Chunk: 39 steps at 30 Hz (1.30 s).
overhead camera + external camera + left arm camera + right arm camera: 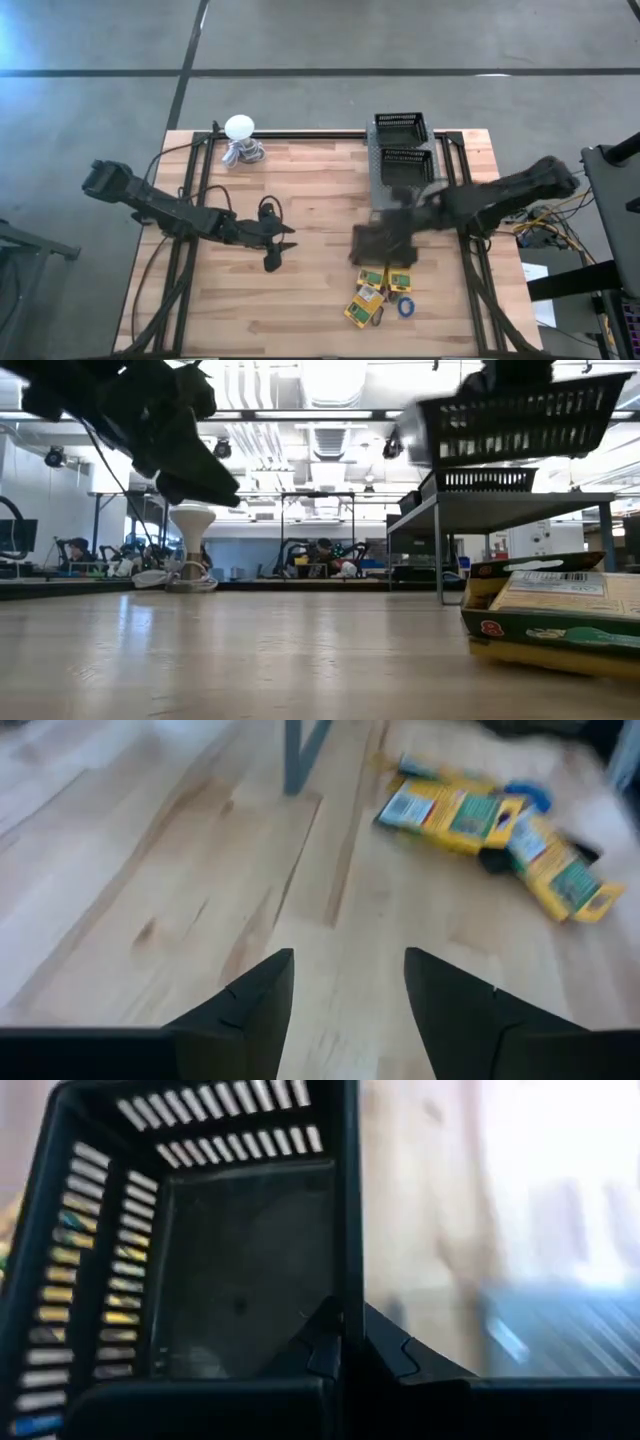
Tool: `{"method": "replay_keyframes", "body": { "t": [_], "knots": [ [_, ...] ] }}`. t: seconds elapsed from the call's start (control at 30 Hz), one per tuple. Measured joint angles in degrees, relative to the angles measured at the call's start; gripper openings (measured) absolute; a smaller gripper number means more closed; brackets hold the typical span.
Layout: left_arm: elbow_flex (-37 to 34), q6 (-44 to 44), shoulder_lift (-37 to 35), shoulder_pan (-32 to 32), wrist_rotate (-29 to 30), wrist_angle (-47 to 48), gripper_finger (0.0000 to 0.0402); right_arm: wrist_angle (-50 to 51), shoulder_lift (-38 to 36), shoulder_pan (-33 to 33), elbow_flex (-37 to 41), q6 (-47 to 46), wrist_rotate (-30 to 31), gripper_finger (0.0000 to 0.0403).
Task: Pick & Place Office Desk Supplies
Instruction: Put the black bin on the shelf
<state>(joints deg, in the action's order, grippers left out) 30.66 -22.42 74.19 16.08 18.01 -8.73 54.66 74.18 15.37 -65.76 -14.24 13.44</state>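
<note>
High view, boxes: yellow-and-green boxes [378, 292] clustered at the table's [300, 310] near edge, a blue ring [406, 306] beside them
Right gripper [400, 222]: clamped on the wall of a black slatted basket [381, 241], held above the boxes
Left gripper [284, 245]: fingers half open, empty, mid-table
Far edge: white ball-topped object [240, 138]; black rack [403, 150]

A robotics lab: rows of workbenches [110, 570] (people seated) under ceiling ducts [330, 435].

Box [560, 610] labels show print; none legible.
</note>
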Motion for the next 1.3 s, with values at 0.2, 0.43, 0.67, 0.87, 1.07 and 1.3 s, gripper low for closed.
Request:
{"method": "replay_keyframes", "body": {
  "t": [0.2,0.43,0.67,0.87,1.07,1.3],
  "knots": [
    [-3.05,-0.04,0.20,-0.02,0.01,-5.41,0.0196,7.59,-7.91,-7.40,-0.95,4.85,-0.21,0.0008],
    [-2.94,0.02,-0.06,0.11,0.01,-5.86,0.0196,8.99,-12.74,-17.58,2.63,9.96,-2.78,0.0008],
    [-2.94,0.03,-0.06,0.11,0.01,-5.95,0.0196,8.83,-13.31,-24.85,5.73,14.22,-5.97,0.0008],
    [-2.94,0.14,-0.06,0.11,0.01,-5.99,0.0196,8.88,-13.42,-27.74,6.92,17.32,-6.00,0.0008],
    [-2.94,0.14,-0.06,0.11,0.01,-5.99,0.0196,8.96,-13.34,-28.73,6.14,20.01,-5.95,0.0008],
    [-2.94,0.11,-0.06,0.11,-0.01,-5.99,0.0196,8.98,-13.36,-28.83,5.18,22.69,-2.15,0.0008]
  ]
}}
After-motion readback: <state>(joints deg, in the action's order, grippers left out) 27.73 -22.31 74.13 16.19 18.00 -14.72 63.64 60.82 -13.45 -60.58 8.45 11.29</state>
